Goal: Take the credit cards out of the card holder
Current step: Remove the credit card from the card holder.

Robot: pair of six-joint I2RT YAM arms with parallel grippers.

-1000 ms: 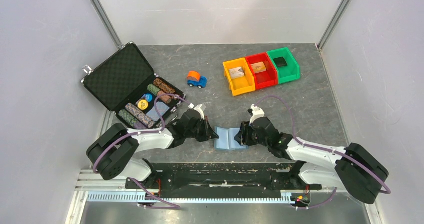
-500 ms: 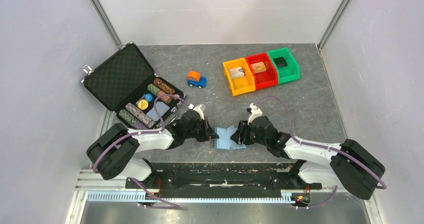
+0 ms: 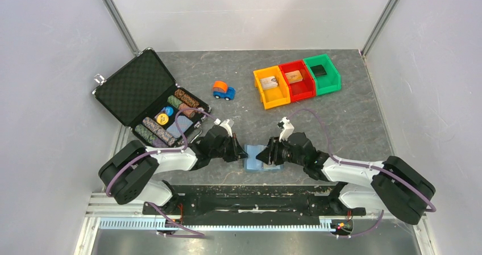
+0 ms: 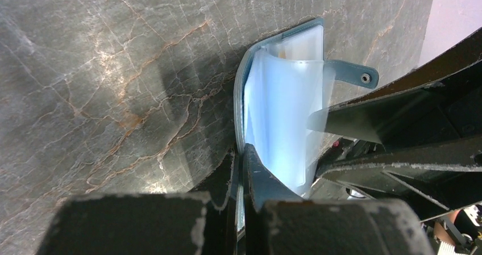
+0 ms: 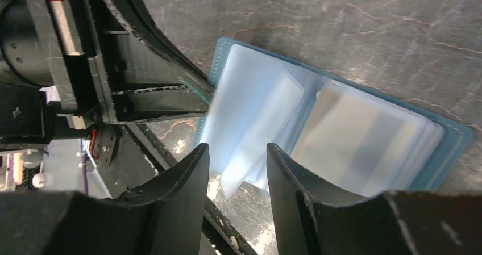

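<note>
- Grey marbled table (image 3: 352,124) between pale walls; your two arms meet near its front edge.
- card holder (image 3: 257,157) lies open on the table between both grippers, with its closing tab (image 4: 349,73) sticking off one edge.
- left gripper (image 4: 244,167): fingers together, pinching the card holder's edge on its side.
- right gripper (image 5: 236,170): fingers apart, straddling a clear sleeve (image 5: 258,133) that stands up from the open pages. You can't tell if either finger touches it.
- Greyish shapes show inside the other sleeves, too blurred to call cards.
- credit cards (image 3: 269,82) sit one per bin, well away from the card holder at the far side: tan in the yellow bin (image 3: 273,100), tan in the red bin (image 3: 304,91), dark in the green bin (image 3: 329,84).
- black case (image 3: 133,87) lies open far left, holding rows of poker chips (image 3: 159,131).
- toy car (image 3: 223,90) stands between the case and the bins.
</note>
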